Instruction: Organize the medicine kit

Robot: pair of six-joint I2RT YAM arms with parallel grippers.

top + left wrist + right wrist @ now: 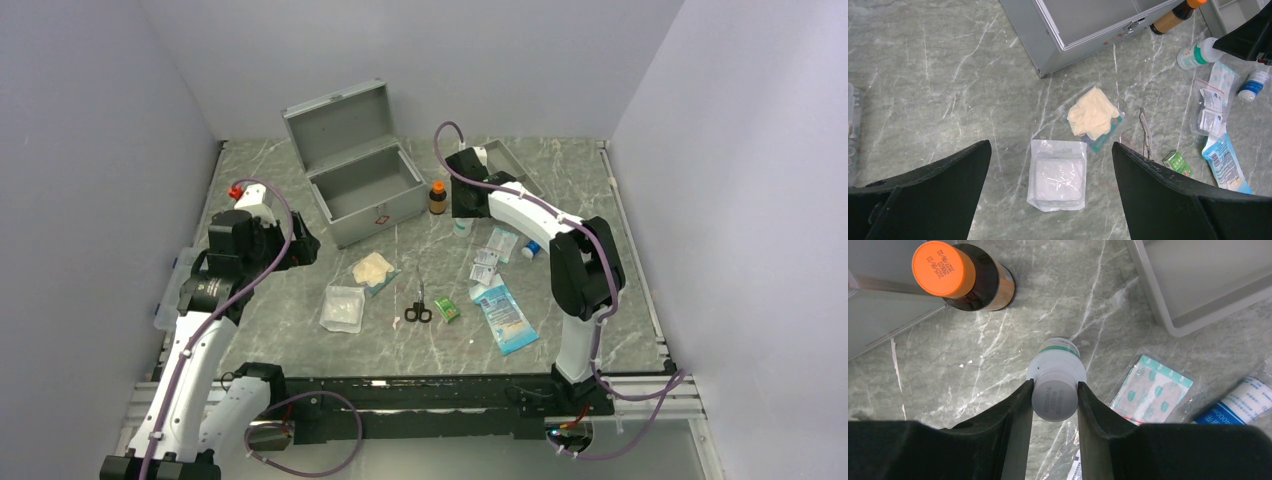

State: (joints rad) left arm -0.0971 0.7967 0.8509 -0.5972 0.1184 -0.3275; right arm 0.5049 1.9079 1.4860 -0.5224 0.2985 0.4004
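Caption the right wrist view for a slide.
Right jaws pinch the cap of the white bottle, near an orange-capped brown bottle.

Soft, even light is falling from overhead, lighting the tabletop (300, 345) brightly from far edge to near edge, and shadows are lying faint and short beside things. A mild sheen is showing on the white bottle (1054, 402). The black fingers (1013, 415) of the right gripper (1054, 385) are reading as dark, slightly soft shapes with little surface detail.
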